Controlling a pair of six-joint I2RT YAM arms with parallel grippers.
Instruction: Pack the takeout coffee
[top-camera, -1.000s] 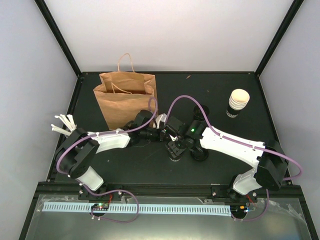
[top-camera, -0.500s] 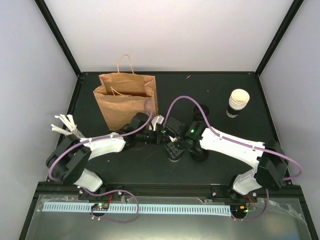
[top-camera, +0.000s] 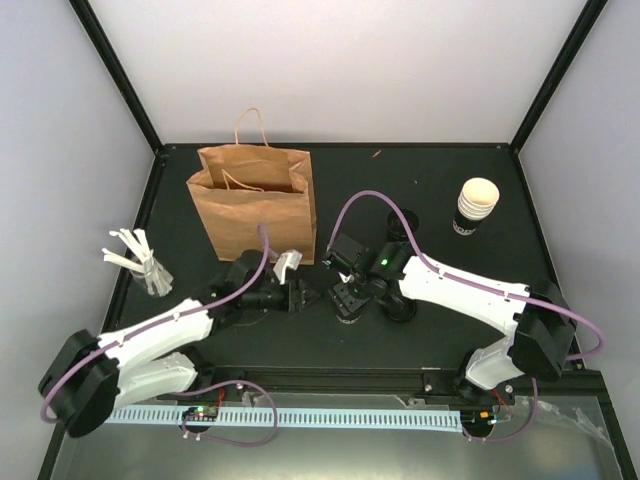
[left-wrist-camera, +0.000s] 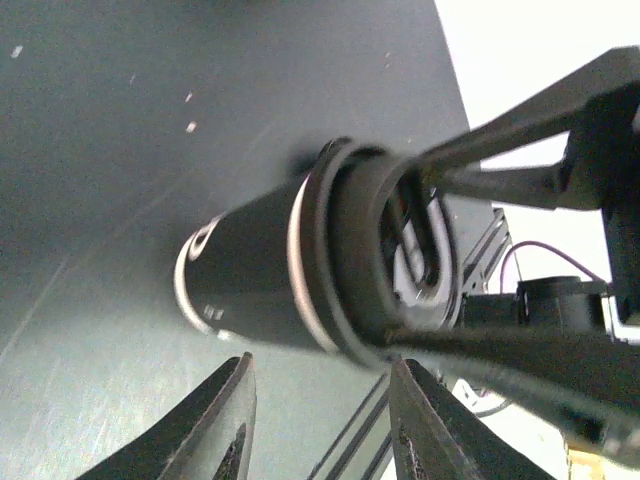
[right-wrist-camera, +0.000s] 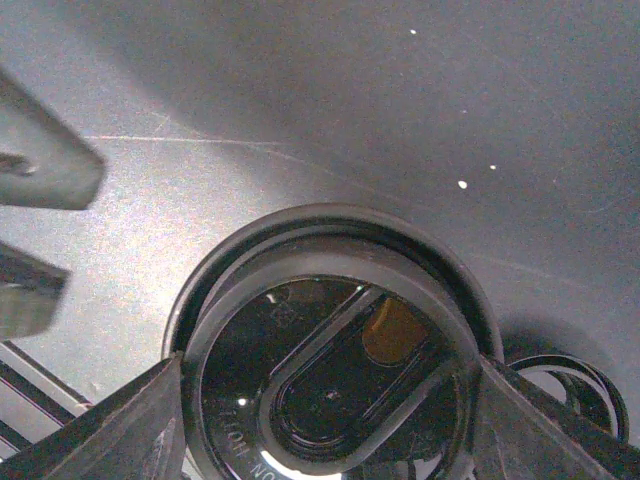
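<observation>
The takeout coffee cup is black with white print and stands on the dark table with a black lid on its mouth, so its inside is hidden. My right gripper is right above it, and its fingers press on both sides of the lid. In the top view the cup is mostly hidden under that gripper. My left gripper is open and empty, just left of the cup and apart from it. Its fingertips show below the cup in the left wrist view.
A brown paper bag stands open at the back left. A stack of black cups stands at the back right. A dark round lid sits just right of the right gripper and shows in the right wrist view. A glass of white stirrers stands at the left edge.
My left arm has drawn back to the left and toward the near edge, taking its open gripper away from the cup. The right gripper has stayed over the cup.
</observation>
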